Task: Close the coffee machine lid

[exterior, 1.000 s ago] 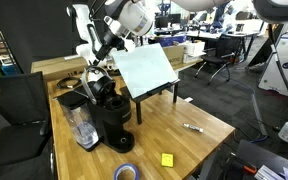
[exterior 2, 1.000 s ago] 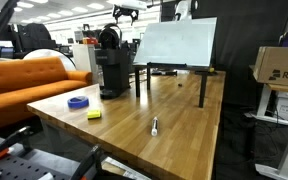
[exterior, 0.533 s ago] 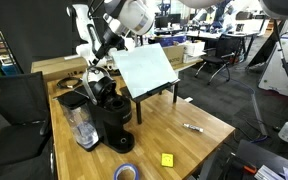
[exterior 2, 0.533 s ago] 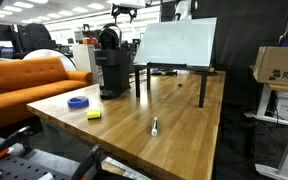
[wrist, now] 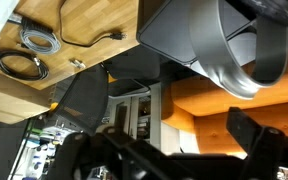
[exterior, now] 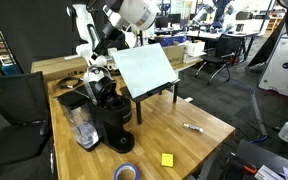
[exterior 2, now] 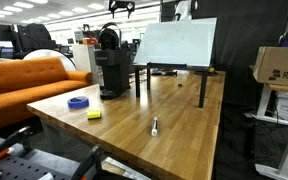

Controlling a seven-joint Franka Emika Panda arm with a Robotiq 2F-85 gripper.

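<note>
Open-plan lab, office chairs (exterior: 220,64), orange sofa (exterior 2: 26,78)

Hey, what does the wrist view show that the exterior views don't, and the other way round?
Only the wrist view: a close look down on the lid, and grey and black coiled cables on the wood, which are at best indistinct elsewhere.
Only the exterior views: the blue tape roll, the yellow pad and the marker.
Shared: the coffee machine with its lid raised, standing on the wooden table, and the white slanted board.
</note>
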